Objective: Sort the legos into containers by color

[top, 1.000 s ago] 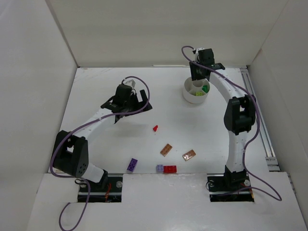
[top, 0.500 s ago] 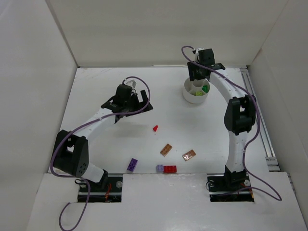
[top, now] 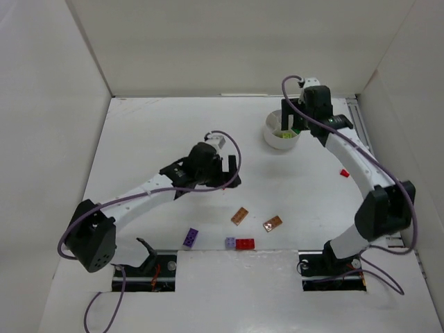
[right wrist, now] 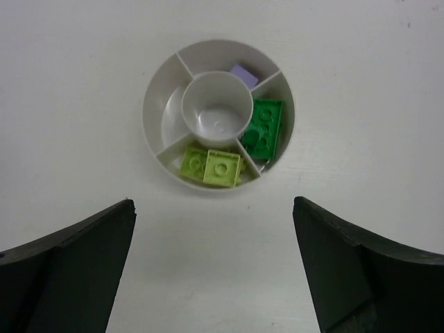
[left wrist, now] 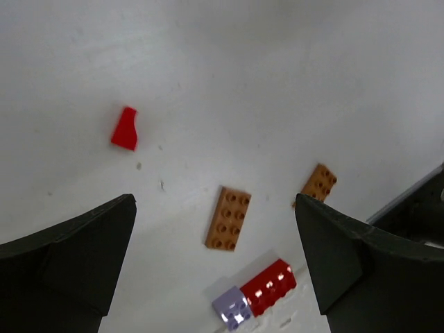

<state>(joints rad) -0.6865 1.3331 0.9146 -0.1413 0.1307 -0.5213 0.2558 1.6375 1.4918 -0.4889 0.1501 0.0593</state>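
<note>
The white round dish [right wrist: 150, 118] holds lime legos [right wrist: 211, 165], green legos [right wrist: 264, 127] and a lilac lego [right wrist: 243, 72] in separate wedges; its central cup [right wrist: 216, 109] is empty. My right gripper [right wrist: 214, 205] hangs open just beside the dish [top: 280, 142], nothing between its fingers. My left gripper [left wrist: 214, 202] is open above the table. Under it lie two orange-brown bricks [left wrist: 228, 218] [left wrist: 319, 183], a red brick [left wrist: 269, 284] touching a lilac one [left wrist: 232, 307], and a small red piece [left wrist: 125, 129].
A purple brick [top: 191, 238] lies near the front edge, left of the lilac [top: 229, 243] and red [top: 245, 243] pair. Another small red piece [top: 343, 173] sits at the right near my right arm. White walls close the table in.
My left gripper swung right and nearer, over the spot where the small red piece lay. My right arm's elbow moved out to the right, uncovering a red piece, and its jaws opened wider.
</note>
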